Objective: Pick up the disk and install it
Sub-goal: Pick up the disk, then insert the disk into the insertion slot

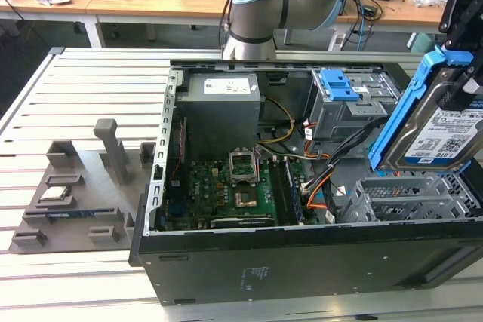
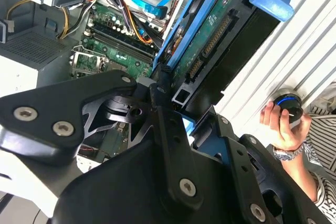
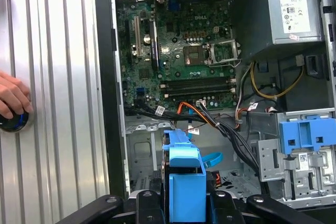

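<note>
The disk (image 1: 445, 133), a silver hard drive with a white-and-blue label in a blue plastic bracket, hangs tilted above the open computer case (image 1: 302, 262) at the exterior view's right. My gripper (image 1: 457, 88) is shut on it from above. Directly under the disk is the empty grey drive cage (image 1: 407, 194). In the second wrist view the disk (image 2: 210, 35) sits edge-on between my black fingers (image 2: 164, 85), connector side showing. The first wrist view has the blue bracket (image 3: 186, 182) clamped in my gripper (image 3: 186, 205) over the case's floor.
Inside the case are the motherboard (image 1: 234, 186), a grey power supply (image 1: 223, 103), loose cables (image 1: 324, 179) and a blue latch on a grey bay (image 1: 343, 92). A grey fixture with a small chip (image 1: 56, 192) lies on the slatted table. A person's hand (image 2: 283, 124) holds a black knob beside the case.
</note>
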`<state>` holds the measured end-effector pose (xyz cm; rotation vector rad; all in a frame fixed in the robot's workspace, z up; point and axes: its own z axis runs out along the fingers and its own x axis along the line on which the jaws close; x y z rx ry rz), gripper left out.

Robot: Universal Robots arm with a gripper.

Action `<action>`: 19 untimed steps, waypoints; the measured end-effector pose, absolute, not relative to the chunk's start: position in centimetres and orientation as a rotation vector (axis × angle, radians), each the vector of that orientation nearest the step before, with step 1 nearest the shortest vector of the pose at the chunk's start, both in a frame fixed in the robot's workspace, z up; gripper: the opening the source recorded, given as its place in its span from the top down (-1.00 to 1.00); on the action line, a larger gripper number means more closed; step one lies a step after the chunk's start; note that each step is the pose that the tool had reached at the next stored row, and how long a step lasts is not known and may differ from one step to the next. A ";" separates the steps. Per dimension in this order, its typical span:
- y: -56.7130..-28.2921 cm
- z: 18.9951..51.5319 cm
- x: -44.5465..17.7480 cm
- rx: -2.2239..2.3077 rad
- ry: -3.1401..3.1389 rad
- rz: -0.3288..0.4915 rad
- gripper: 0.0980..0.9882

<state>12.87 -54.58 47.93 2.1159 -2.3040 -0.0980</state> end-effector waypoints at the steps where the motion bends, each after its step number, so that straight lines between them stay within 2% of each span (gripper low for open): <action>1: -54.6 47.9 12.9 2.116 -2.304 -0.098 0.39; 19: -54.6 47.6 12.9 2.156 -2.262 -0.092 0.39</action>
